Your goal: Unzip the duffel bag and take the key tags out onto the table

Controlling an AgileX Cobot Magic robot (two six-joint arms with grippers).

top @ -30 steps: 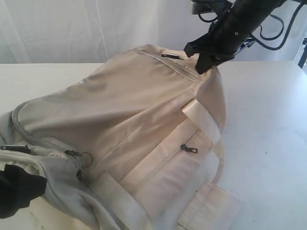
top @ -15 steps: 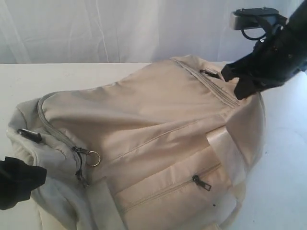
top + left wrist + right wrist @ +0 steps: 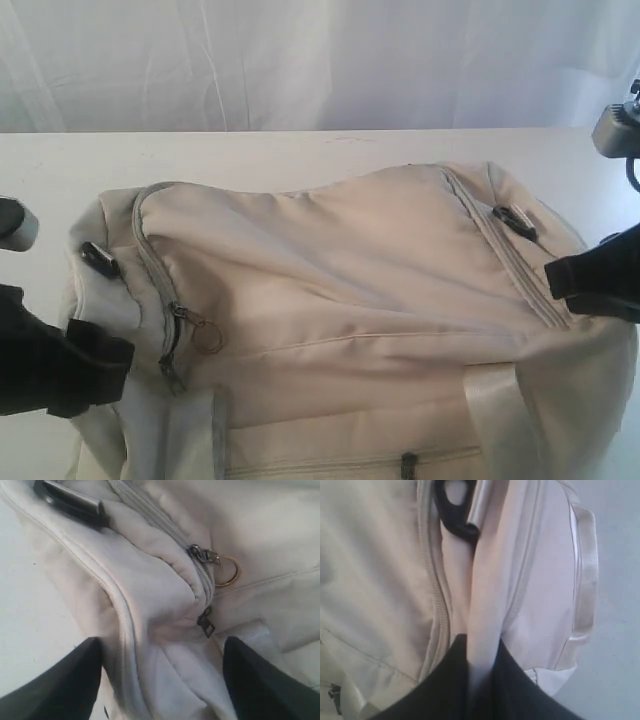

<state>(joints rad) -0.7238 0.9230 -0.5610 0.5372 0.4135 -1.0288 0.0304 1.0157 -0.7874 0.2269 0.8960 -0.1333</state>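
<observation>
The duffel bag lies on its side across the table, filling the exterior view from the centre down to 6 o'clock. It is cream fabric.

At 8 o'clock the left gripper sits over the bag's end. Its two black fingers are spread wide apart, with a rumpled fold of the bag between them. Just past them a zipper slider carries a metal ring, and the zipper line there looks shut. A black D-ring sits at that end, toward 9 o'clock.

At 3 o'clock the right gripper has its fingers pressed together on a raised fold of the bag's fabric, beside another zipper line. A second black D-ring and a shiny webbing handle lie near it.
</observation>
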